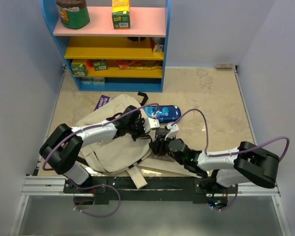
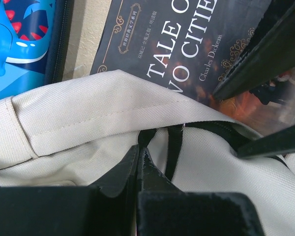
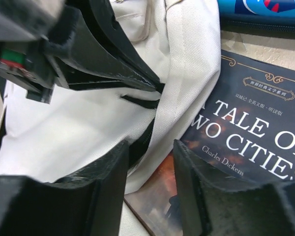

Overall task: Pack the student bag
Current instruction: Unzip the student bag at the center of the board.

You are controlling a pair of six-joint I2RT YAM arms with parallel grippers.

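The student bag (image 1: 110,145) lies flat on the table, beige with black trim. My left gripper (image 1: 146,125) is at its right edge; in the left wrist view it (image 2: 141,150) is shut on a black loop at the edge of the bag's cream fabric (image 2: 88,123). My right gripper (image 1: 156,146) is open, its jaws (image 3: 150,147) astride the bag's edge (image 3: 187,88) and over the corner of a dark book, "A Tale of Two Cities" (image 3: 246,128). The book (image 2: 187,49) lies partly under the bag's edge. A blue pencil case (image 1: 164,113) lies just beyond it.
A purple book (image 1: 102,102) pokes out behind the bag's far left. A blue shelf unit (image 1: 113,49) with boxes and a jar stands at the back. Grey walls close in both sides. A bag strap (image 1: 137,176) hangs over the near edge.
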